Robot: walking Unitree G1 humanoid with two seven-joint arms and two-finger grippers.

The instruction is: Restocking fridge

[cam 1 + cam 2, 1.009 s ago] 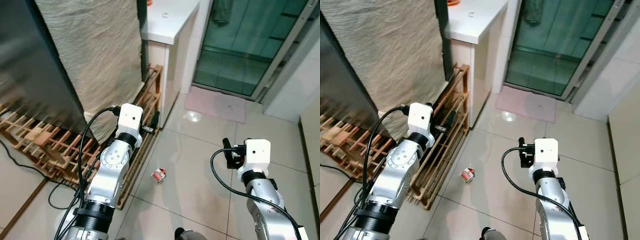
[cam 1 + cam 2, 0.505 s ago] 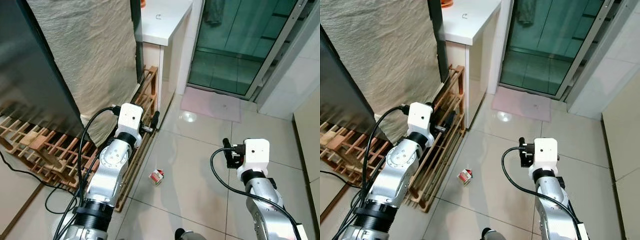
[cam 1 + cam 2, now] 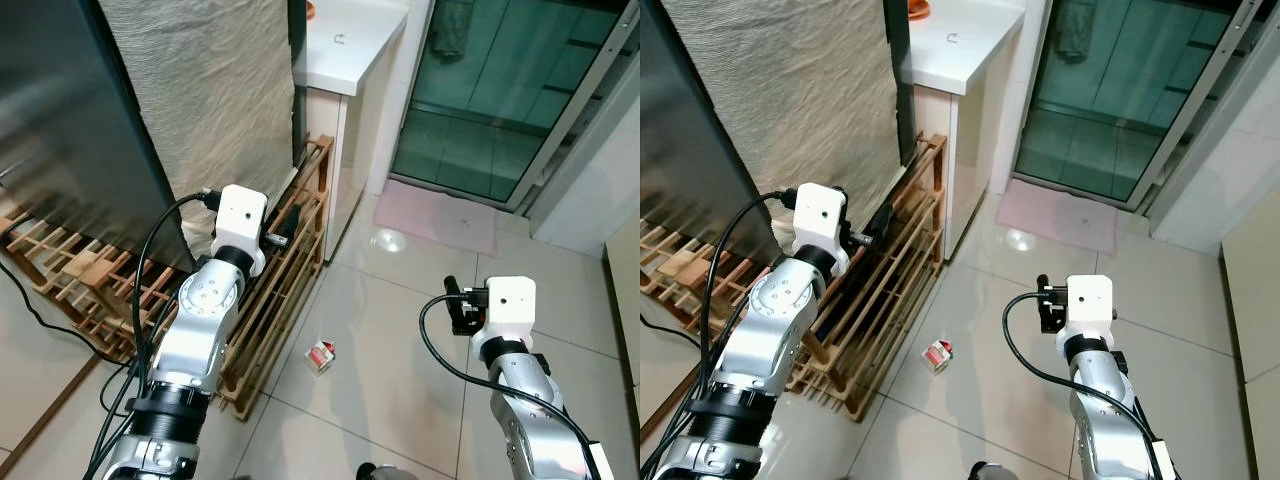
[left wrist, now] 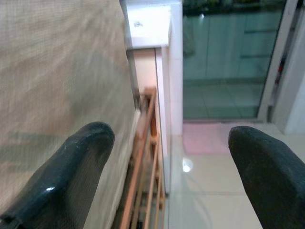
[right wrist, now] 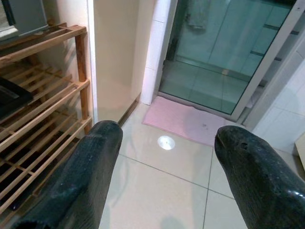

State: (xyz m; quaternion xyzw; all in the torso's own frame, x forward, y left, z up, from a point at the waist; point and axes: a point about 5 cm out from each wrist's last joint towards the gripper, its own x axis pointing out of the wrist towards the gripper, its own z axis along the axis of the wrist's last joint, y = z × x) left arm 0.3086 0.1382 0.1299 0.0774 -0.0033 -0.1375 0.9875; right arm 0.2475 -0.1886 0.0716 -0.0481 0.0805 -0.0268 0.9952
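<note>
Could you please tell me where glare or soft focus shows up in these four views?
Left eye view: a bright glare spot on the floor tiles by the pink mat. Left wrist view: overall soft, white countertop washed out. Right wrist view: the right end effector's fingers blur close up.
</note>
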